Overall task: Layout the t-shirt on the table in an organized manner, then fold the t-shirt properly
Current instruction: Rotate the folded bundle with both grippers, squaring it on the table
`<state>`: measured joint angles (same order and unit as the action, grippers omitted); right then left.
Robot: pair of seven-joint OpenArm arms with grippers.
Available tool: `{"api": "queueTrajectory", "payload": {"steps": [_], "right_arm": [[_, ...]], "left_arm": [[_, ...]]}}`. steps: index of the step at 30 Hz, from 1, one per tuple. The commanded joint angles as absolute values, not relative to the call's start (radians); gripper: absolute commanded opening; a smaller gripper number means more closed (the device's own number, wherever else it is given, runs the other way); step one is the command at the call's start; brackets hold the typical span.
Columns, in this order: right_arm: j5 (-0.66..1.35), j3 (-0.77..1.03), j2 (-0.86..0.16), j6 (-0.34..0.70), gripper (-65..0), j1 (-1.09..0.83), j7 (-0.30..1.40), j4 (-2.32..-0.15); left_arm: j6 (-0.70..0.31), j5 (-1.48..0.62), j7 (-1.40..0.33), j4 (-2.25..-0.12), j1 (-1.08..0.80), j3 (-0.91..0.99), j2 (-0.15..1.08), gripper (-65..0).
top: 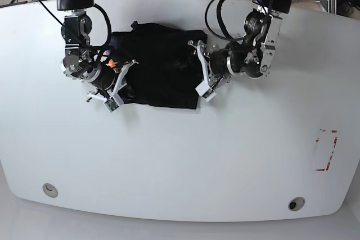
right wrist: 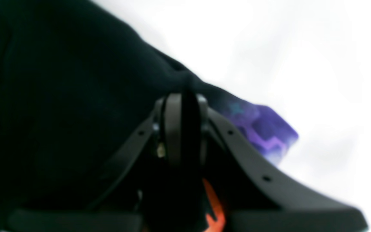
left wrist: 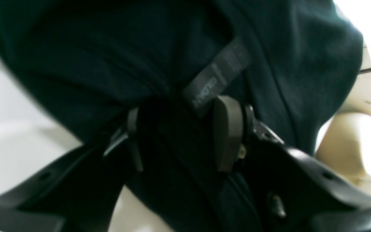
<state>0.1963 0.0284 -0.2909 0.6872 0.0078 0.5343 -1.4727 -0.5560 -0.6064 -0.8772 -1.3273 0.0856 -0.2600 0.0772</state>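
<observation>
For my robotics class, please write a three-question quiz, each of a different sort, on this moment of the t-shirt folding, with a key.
1. True or false: the t-shirt lies spread flat with both sleeves out.
2. Which gripper clamps cloth right beside the neck label? A) the left gripper B) the right gripper
3. Fill in: red tape marks lie near the table edge on the base view's ____ side.

Key
1. False; it is bunched between the two arms.
2. A
3. right
</observation>
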Motion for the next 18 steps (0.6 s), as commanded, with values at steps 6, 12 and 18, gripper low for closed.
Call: {"api": "queueTrajectory", "payload": {"steps": [6, 12, 18], "right_arm": [[0.205, 0.082, -0.24, 0.698, -59.0, -0.101, 0.602, -1.679], [0.205, 0.09, -0.196, 0.698, -58.8, -0.168, 0.656, -1.814], [0.205, 0.093, -0.16, 0.698, -58.8, -0.177, 0.723, -1.948]], "left_arm": [[-0.593, -0.533, -0.776, -1.081, 0.277, -0.32, 0.131, -37.6], [-0.644, -0.539, -0.739, -0.964, 0.423, -0.429, 0.13, -37.6], [-0.677, -0.552, -0.766, -1.027, 0.513, -0.464, 0.128, -37.6]]}}
